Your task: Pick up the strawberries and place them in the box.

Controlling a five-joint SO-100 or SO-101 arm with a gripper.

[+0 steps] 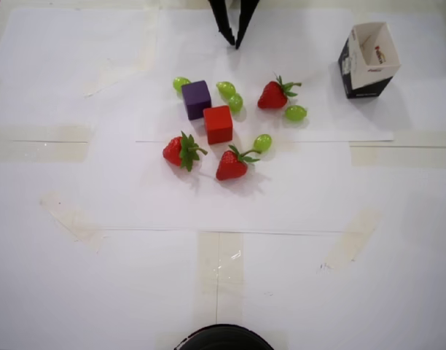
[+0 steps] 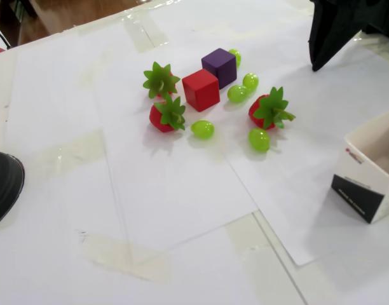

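Note:
Three red strawberries with green tops lie on the white paper. One (image 1: 274, 95) (image 2: 263, 112) is at the right of the cluster in the overhead view, one (image 1: 176, 151) (image 2: 160, 81) at the left, one (image 1: 231, 166) (image 2: 164, 118) at the front middle. The box (image 1: 352, 73) (image 2: 361, 197), white inside with black sides, stands open and empty at the upper right of the overhead view. My black gripper (image 1: 235, 44) (image 2: 316, 65) hangs at the top, above the cluster and apart from everything. Its fingertips are almost together and hold nothing.
A purple cube (image 1: 196, 99) (image 2: 219, 66) and a red cube (image 1: 218, 124) (image 2: 200, 89) sit among the strawberries. Several green grapes (image 1: 296, 113) (image 2: 259, 139) lie around them. A black round object (image 1: 223, 340) (image 2: 0, 184) sits at the table's near edge.

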